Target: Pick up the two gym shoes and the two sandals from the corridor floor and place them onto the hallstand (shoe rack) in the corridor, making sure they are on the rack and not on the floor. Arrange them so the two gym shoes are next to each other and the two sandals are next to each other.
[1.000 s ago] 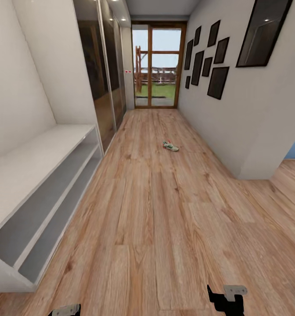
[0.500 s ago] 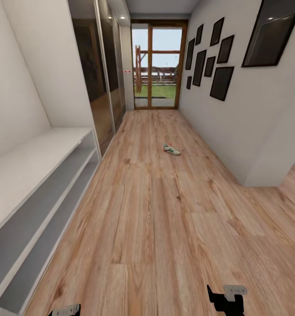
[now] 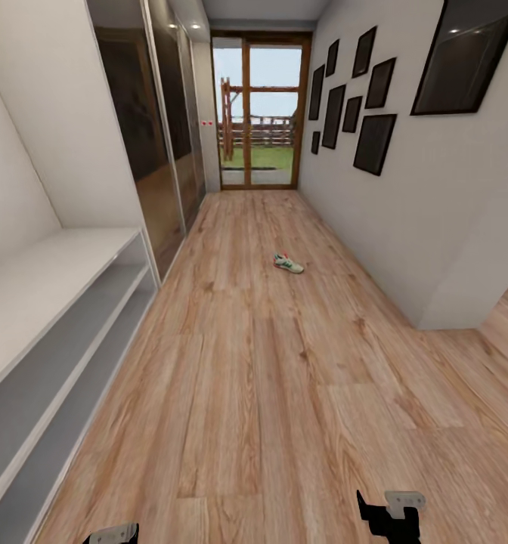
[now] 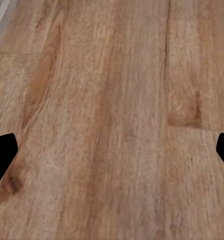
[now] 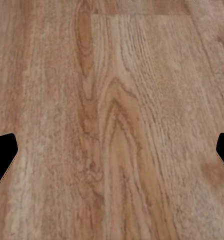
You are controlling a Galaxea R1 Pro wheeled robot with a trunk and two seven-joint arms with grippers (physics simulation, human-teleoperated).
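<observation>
One gym shoe lies alone on the corridor floor, well ahead of the robot and a little toward the right-hand wall, cream-white with a green stripe and a red patch at one end. Along the left side runs the hallstand, a pale bench unit with two long open shelf bays, both showing grey inner surfaces. Beyond it stand dark glossy sliding wardrobe doors, and the corridor ends in one wood-framed glass door looking onto a garden. Nine dark picture frames hang on the right wall, eight in a cluster and one larger one nearer.

Two grippers peek in at the bottom of the head view: the left gripper and the right gripper. In each wrist view, two black fingers sit at opposite edges with bare planks between them, so the left fingers and the right fingers are spread wide and hold nothing.
</observation>
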